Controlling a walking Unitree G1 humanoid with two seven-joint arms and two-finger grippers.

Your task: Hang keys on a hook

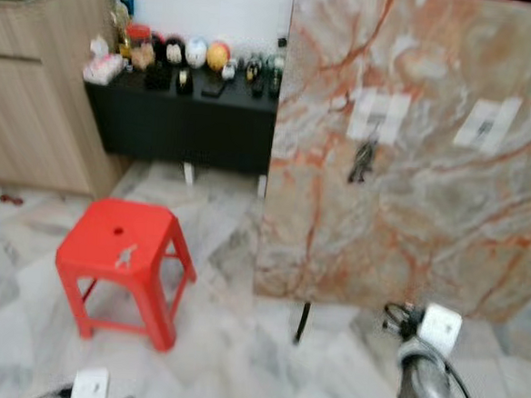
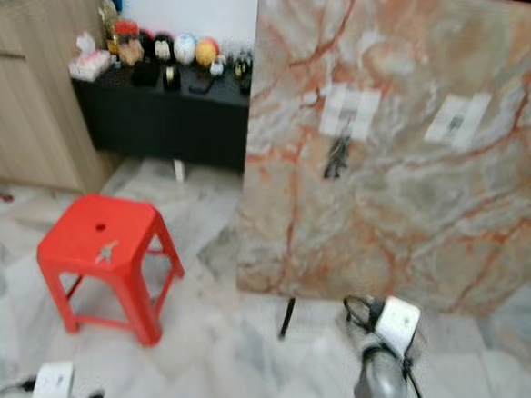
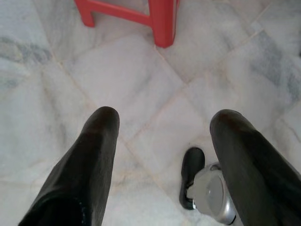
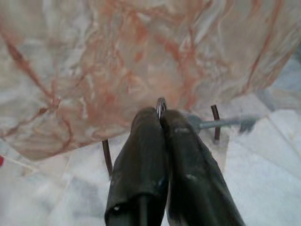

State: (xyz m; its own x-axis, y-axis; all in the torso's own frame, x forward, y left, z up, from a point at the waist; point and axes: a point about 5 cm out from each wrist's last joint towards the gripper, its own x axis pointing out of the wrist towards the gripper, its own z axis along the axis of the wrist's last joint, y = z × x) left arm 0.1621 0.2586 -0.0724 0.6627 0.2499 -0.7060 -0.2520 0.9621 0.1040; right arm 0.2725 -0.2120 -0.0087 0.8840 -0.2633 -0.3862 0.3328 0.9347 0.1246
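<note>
The right claw (image 4: pixel 161 120) pinches the keys (image 4: pixel 161 107) by their ring, low before the marble board (image 1: pixel 414 155), the left claw (image 3: pixel 162 127) gapes empty over the floor, and the thin pinch could let them slip short of the free hook (image 1: pixel 485 129)

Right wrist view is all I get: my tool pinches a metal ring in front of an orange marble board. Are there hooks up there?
Observer: Yes. High on the marble board, above your right tool, are two white pads with hooks: a left pad and a right pad.
Operator: Is one taken?
Observer: A dark bunch of keys hangs under the left pad. Nothing hangs under the right pad, so your key ring could go there.
Operator: What's my other tool doing?
Observer: The left tool is open, low over the floor near a red stool.
</note>
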